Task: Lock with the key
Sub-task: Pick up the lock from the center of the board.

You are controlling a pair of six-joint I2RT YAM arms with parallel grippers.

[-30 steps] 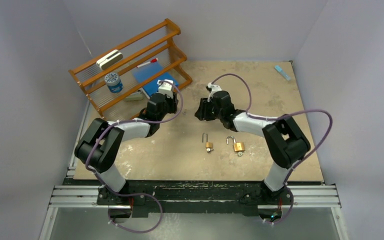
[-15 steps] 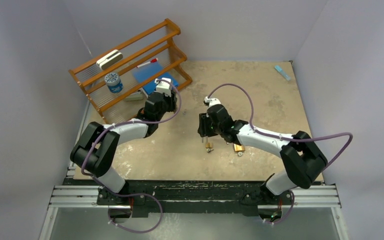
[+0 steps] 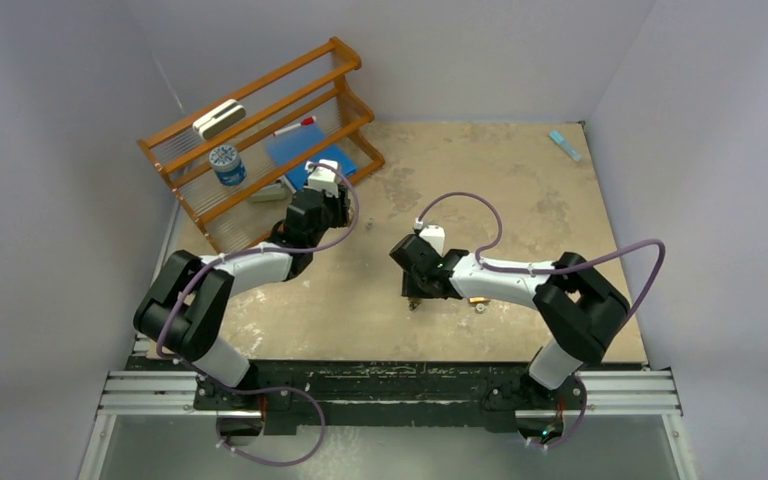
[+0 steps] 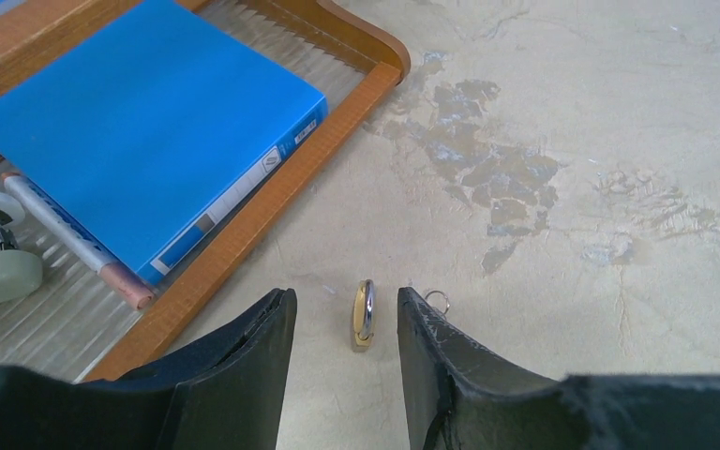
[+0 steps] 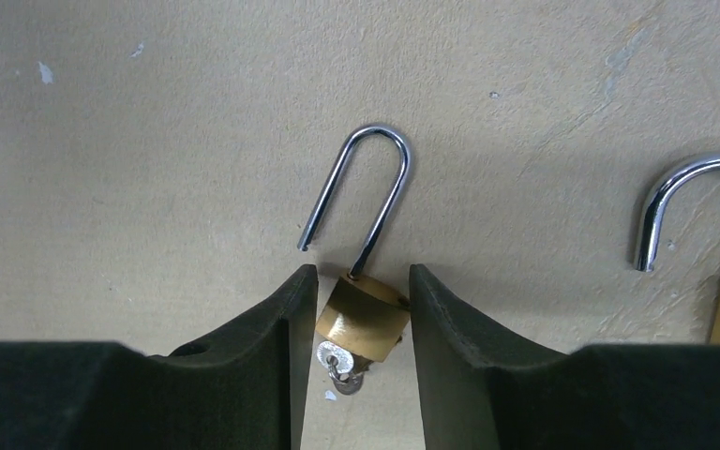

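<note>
1. Noted right end effector [image 5: 358,277] apart, straddling padlock [image 5: 367,317] body on surface [image 5: 103,141]; clamp not evident.
2. Found shackle [image 5: 367,178] open, just beyond fingertips; locking judged not done.
3. Spotted key [image 5: 337,362] seated in body, wristward; remaining: close shackle, turn key.

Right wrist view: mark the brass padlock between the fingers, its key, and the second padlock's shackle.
brass padlock [image 5: 366,319], right wrist view, on the brass body.
key [image 5: 336,361], right wrist view, on its silver head below the body.
second padlock's shackle [image 5: 672,183], right wrist view, on the steel curve.
</note>
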